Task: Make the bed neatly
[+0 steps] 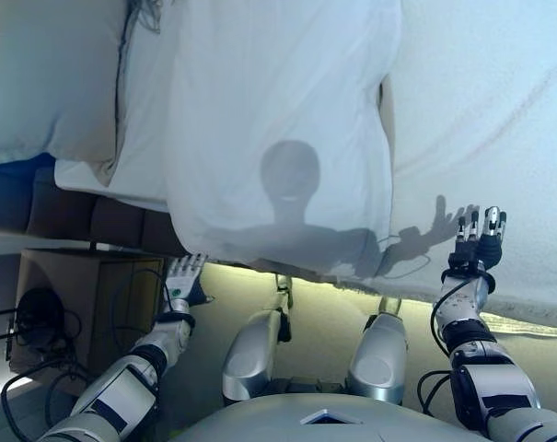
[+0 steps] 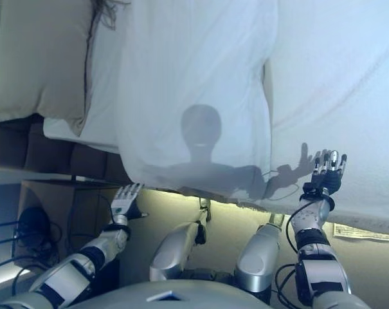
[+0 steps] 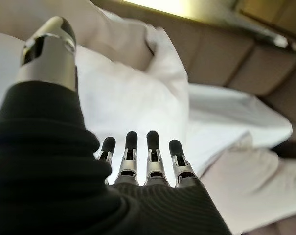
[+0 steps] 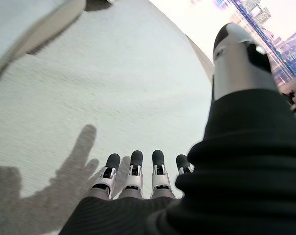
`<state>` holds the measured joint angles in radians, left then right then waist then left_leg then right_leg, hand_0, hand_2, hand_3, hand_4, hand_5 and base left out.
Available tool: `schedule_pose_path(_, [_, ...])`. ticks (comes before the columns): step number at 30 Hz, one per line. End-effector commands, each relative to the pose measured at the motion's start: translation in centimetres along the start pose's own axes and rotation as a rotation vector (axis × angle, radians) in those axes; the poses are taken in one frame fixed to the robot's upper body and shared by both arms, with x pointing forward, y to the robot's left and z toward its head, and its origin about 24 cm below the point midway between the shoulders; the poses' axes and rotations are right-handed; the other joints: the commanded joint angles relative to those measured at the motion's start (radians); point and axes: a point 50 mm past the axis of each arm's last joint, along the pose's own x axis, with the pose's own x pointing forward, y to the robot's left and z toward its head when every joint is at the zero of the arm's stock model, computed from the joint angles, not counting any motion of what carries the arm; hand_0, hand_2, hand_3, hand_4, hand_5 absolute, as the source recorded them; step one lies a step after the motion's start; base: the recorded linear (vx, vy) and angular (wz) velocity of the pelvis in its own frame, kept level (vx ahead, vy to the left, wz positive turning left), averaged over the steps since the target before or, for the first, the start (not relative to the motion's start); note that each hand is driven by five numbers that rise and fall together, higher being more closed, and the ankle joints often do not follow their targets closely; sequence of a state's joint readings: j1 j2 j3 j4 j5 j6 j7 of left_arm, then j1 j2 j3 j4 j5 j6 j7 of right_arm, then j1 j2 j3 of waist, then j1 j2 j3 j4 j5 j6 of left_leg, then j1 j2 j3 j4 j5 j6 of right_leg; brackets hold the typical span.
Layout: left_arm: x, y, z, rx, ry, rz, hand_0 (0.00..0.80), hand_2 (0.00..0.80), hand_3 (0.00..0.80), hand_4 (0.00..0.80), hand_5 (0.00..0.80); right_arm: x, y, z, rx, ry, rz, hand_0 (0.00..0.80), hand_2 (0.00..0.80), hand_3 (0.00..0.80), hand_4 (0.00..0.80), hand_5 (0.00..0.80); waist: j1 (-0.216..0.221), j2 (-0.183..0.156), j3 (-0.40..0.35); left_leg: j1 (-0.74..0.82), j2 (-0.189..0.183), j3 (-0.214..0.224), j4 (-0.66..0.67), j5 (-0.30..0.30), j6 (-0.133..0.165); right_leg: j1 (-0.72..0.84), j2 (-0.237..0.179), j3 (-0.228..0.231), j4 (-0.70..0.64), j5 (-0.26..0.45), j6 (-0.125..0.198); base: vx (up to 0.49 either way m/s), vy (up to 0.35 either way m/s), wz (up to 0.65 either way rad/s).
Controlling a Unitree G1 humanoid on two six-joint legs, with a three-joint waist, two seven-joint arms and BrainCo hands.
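Note:
A white duvet [image 1: 278, 110] lies fairly smooth across the middle of the bed, its edge hanging over the near side. A pale pillow [image 1: 48, 83] rests at the bed's left end. To the right, the white sheet [image 1: 490, 110] lies bare and fairly flat. My left hand [image 1: 181, 276] is open below the duvet's hanging edge and touches nothing; its wrist view shows straight fingers [image 3: 138, 156] pointing at the duvet [image 3: 128, 93]. My right hand [image 1: 479, 238] is open with fingers [image 4: 133, 171] straight, just over the sheet [image 4: 89, 73] near the bed's side edge.
A brown padded headboard [image 1: 85, 216] runs below the pillow. A wooden bedside cabinet [image 1: 75, 295] with a dark object and cables stands at lower left. A paper [image 2: 364, 233] lies on the floor under the bed's right edge.

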<state>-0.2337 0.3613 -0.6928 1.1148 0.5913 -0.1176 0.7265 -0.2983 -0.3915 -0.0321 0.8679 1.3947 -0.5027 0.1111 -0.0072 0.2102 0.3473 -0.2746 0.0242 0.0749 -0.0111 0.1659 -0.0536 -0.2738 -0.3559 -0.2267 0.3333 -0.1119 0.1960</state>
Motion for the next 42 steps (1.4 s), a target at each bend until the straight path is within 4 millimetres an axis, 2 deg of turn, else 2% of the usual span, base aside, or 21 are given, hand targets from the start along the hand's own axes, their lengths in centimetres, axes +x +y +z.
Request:
schedule_pose_path(1, [1.7,2.5,-0.7,-0.120,0.056,0.119,0.000,0.000,0.000,0.000,0.000,0.3,1.3,1.3,0.021,-0.089,0.047,0.000,0.000,0.000,0.000,0.000,0.021,-0.052,0.000,0.005,0.103,-0.033,0.097,-0.078,-0.072,-0.002,-0.087,0.030,-0.135,0.184,0.045,0.011,-0.074,0.00])
schedule_pose_path(5, [2.1,4.2,-1.2,-0.293,0.068,0.216,0.000,0.000,0.000,0.000,0.000,-0.3,0.2,1.0,0.043,-0.087,0.020,0.000,0.000,0.000,0.000,0.000,0.030,-0.065,-0.015,0.024,0.109,-0.031,0.100,-0.085,-0.071,0.025,-0.077,0.019,-0.145,0.182,0.039,0.013,-0.102,0.01])
schedule_pose_path(10, [3.0,6.6,-0.5,-0.704,0.031,0.240,0.000,0.000,0.000,0.000,0.000,-1.6,-1.9,0.5,0.034,-0.068,-0.031,0.000,0.000,0.000,0.000,0.000,0.045,-0.081,-0.069,0.075,0.118,-0.033,0.094,-0.098,-0.068,0.088,-0.065,0.003,-0.164,0.179,0.032,0.076,-0.104,0.08])
schedule_pose_path(14, [2.8,6.8,0.0,-1.079,-0.020,0.128,0.000,0.000,0.000,0.000,0.000,-2.7,-3.5,-0.2,-0.033,-0.004,-0.077,0.000,0.000,0.000,0.000,0.000,0.062,-0.104,-0.137,0.160,0.140,-0.018,0.039,-0.097,-0.069,0.185,-0.035,-0.021,-0.215,0.173,0.029,0.146,-0.128,-0.02])
schedule_pose_path(18, [2.3,6.7,0.8,-1.303,-0.103,-0.007,0.000,0.000,0.000,0.000,0.000,-3.7,-4.0,-1.1,-0.078,0.045,-0.088,0.000,0.000,0.000,0.000,0.000,0.079,-0.135,-0.192,0.199,0.157,-0.012,0.005,-0.082,-0.070,0.238,-0.002,-0.038,-0.256,0.184,0.024,0.105,-0.173,0.04])
schedule_pose_path(21, [1.8,6.9,0.5,-1.435,-0.129,-0.040,0.000,0.000,0.000,0.000,0.000,-4.2,-4.2,-1.6,-0.121,0.092,-0.071,0.000,0.000,0.000,0.000,0.000,0.090,-0.156,-0.230,0.231,0.169,-0.003,-0.006,-0.082,-0.072,0.274,0.019,-0.047,-0.282,0.186,0.022,0.093,-0.142,0.07])
schedule_pose_path(30, [0.5,7.8,-1.4,-1.602,-0.147,-0.041,0.000,0.000,0.000,0.000,0.000,-5.5,-4.4,-3.1,-0.326,0.228,-0.027,0.000,0.000,0.000,0.000,0.000,0.114,-0.191,-0.285,0.286,0.178,0.016,-0.024,-0.083,-0.067,0.337,0.054,-0.050,-0.328,0.188,0.011,0.020,-0.081,0.00])
schedule_pose_path(34, [-0.7,8.8,-3.5,-1.624,-0.131,0.028,0.000,0.000,0.000,0.000,0.000,-7.4,-6.0,-2.5,-0.363,0.288,0.020,0.000,0.000,0.000,0.000,0.000,0.099,-0.215,-0.288,0.282,0.180,0.030,-0.007,-0.095,-0.065,0.331,0.067,-0.036,-0.340,0.193,0.011,-0.066,-0.065,0.00])
schedule_pose_path(38, [-1.6,8.9,-3.6,-1.592,-0.121,0.050,0.000,0.000,0.000,0.000,0.000,-8.7,-5.9,-2.6,-0.369,0.318,0.063,0.000,0.000,0.000,0.000,0.000,0.086,-0.235,-0.293,0.295,0.183,0.043,-0.009,-0.104,-0.062,0.332,0.080,-0.029,-0.359,0.198,0.009,-0.024,-0.054,-0.04])
schedule_pose_path(42, [-2.0,8.3,-3.4,-1.595,-0.104,0.045,0.000,0.000,0.000,0.000,0.000,-9.4,-5.6,-3.5,-0.367,0.354,0.082,0.000,0.000,0.000,0.000,0.000,0.086,-0.238,-0.297,0.300,0.188,0.047,-0.004,-0.107,-0.066,0.333,0.087,-0.023,-0.365,0.200,0.006,0.002,-0.017,-0.13])
